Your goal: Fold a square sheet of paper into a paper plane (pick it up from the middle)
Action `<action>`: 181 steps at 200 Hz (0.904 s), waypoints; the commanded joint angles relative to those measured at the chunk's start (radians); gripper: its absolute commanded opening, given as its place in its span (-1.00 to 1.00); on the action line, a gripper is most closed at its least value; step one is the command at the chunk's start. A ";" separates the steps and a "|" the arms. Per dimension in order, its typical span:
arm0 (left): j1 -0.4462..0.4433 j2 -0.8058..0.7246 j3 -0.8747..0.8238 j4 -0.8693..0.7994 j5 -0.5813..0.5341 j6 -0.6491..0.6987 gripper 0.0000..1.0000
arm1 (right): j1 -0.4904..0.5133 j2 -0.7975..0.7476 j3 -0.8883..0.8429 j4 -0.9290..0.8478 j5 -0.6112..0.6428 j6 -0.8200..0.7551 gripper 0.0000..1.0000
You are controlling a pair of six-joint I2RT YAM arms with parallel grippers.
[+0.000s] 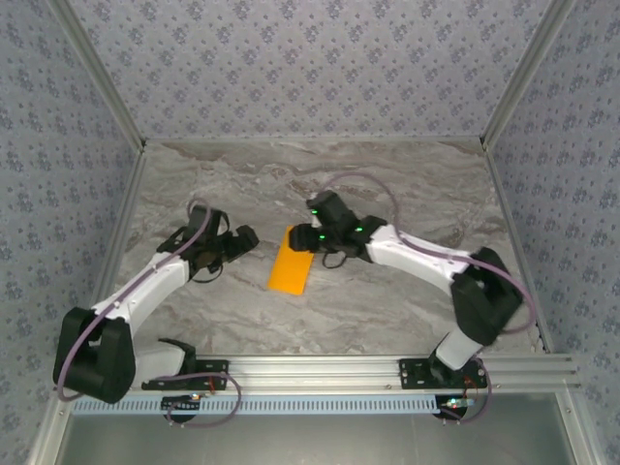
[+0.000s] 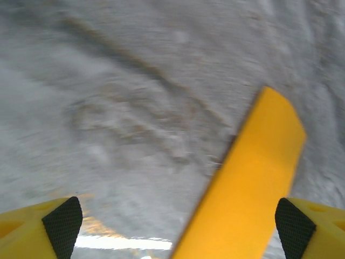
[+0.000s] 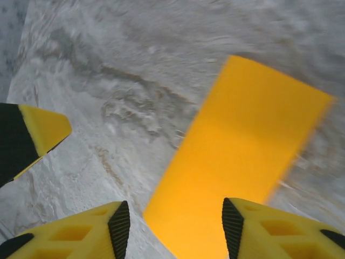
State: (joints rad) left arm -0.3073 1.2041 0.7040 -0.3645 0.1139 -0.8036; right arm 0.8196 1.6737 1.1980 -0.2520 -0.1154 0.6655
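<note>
Orange paper [image 1: 289,269] lies on grey marbled tabletop [image 1: 407,184], floral-patterned walls [image 1: 310,68] around

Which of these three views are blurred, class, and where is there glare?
Left wrist view: heavy motion blur, the table smeared, a white glare strip near the bottom edge; right wrist view: the far edge of the orange paper smeared; top external view: fairly sharp, evenly lit.

The grey-veined marble-look tabletop [image 1: 407,184] carries a narrow strip of bright-orange paper [image 1: 290,262]. The strip lies flat, one end beneath the right gripper [image 3: 171,226], and near the left gripper [image 2: 178,224] but apart from it.
</note>
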 commanded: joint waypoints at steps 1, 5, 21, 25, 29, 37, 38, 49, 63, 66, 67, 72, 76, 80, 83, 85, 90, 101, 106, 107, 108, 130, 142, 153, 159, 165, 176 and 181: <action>0.054 -0.077 -0.039 -0.056 -0.057 -0.042 0.94 | 0.051 0.167 0.117 -0.022 -0.012 0.001 -0.06; 0.064 -0.086 -0.048 -0.060 -0.057 -0.044 0.94 | 0.058 0.195 0.138 -0.021 -0.017 0.003 -0.08; 0.096 -0.116 -0.066 -0.080 -0.053 -0.042 0.95 | 0.075 0.290 0.206 -0.035 -0.040 0.003 -0.13; 0.101 -0.122 -0.068 -0.082 -0.051 -0.040 0.95 | 0.079 0.307 0.220 -0.039 -0.043 0.004 -0.13; 0.105 -0.127 -0.070 -0.086 -0.050 -0.040 0.95 | 0.081 0.322 0.229 -0.042 -0.046 0.003 -0.13; 0.109 -0.135 -0.073 -0.089 -0.048 -0.036 0.95 | 0.082 0.348 0.244 -0.051 -0.054 -0.001 -0.15; 0.109 -0.136 -0.073 -0.089 -0.048 -0.037 0.95 | 0.082 0.351 0.245 -0.053 -0.055 -0.003 -0.15; 0.116 -0.141 -0.074 -0.090 -0.041 -0.032 0.95 | 0.082 0.371 0.253 -0.074 -0.056 -0.011 -0.18; 0.117 -0.140 -0.074 -0.084 -0.028 -0.029 0.95 | 0.082 0.380 0.243 -0.093 -0.057 -0.027 -0.17; 0.117 -0.138 -0.075 -0.084 -0.027 -0.029 0.95 | 0.082 0.380 0.239 -0.097 -0.057 -0.027 -0.18; 0.117 -0.138 -0.075 -0.083 -0.026 -0.029 0.95 | 0.082 0.380 0.238 -0.098 -0.057 -0.028 -0.18; 0.117 -0.137 -0.077 -0.079 -0.021 -0.029 0.95 | 0.081 0.382 0.230 -0.105 -0.061 -0.028 -0.18; 0.117 -0.136 -0.077 -0.075 -0.016 -0.029 0.95 | 0.080 0.383 0.225 -0.110 -0.067 -0.055 -0.18; 0.117 -0.133 -0.078 -0.072 -0.012 -0.029 0.95 | 0.079 0.383 0.220 -0.116 -0.072 -0.071 -0.19; 0.117 -0.131 -0.079 -0.069 -0.010 -0.030 0.95 | 0.078 0.384 0.216 -0.121 -0.076 -0.076 -0.19; 0.117 -0.130 -0.080 -0.067 -0.007 -0.029 0.95 | 0.077 0.384 0.212 -0.123 -0.077 -0.082 -0.19; 0.117 -0.128 -0.080 -0.061 0.000 -0.029 0.95 | 0.075 0.382 0.204 -0.130 -0.085 -0.097 -0.19; 0.117 -0.120 -0.080 -0.050 0.020 -0.023 0.95 | 0.072 0.385 0.190 -0.159 -0.112 -0.155 -0.20; 0.117 -0.116 -0.080 -0.046 0.030 -0.020 0.95 | 0.068 0.386 0.183 -0.180 -0.118 -0.188 -0.20; 0.117 -0.116 -0.080 -0.045 0.032 -0.019 0.95 | 0.067 0.386 0.181 -0.183 -0.118 -0.191 -0.21; 0.117 -0.115 -0.080 -0.043 0.034 -0.018 0.95 | 0.066 0.386 0.180 -0.187 -0.119 -0.200 -0.21; 0.117 -0.099 -0.077 -0.018 0.093 0.008 0.95 | 0.048 0.367 0.122 -0.268 -0.143 -0.380 -0.25; 0.115 -0.091 -0.080 0.001 0.127 0.019 0.95 | 0.027 0.336 0.072 -0.284 -0.166 -0.456 -0.24; 0.109 -0.082 -0.084 0.029 0.155 0.020 0.95 | 0.007 0.301 0.039 -0.291 -0.182 -0.497 -0.23; 0.101 -0.076 -0.087 0.050 0.170 0.020 0.95 | 0.001 0.281 0.028 -0.290 -0.196 -0.510 -0.23; 0.090 -0.069 -0.088 0.069 0.185 0.021 0.94 | -0.003 0.260 0.020 -0.285 -0.212 -0.521 -0.22; 0.062 -0.051 -0.081 0.098 0.198 0.019 0.92 | -0.004 0.220 0.011 -0.268 -0.230 -0.518 -0.20; 0.047 -0.042 -0.075 0.110 0.202 0.018 0.91 | -0.004 0.200 0.008 -0.257 -0.235 -0.501 -0.18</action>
State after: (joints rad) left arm -0.2127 1.1309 0.6243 -0.3420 0.2371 -0.8043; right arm 0.8265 1.9411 1.2461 -0.4294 -0.3035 0.2420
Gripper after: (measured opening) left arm 0.968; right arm 0.395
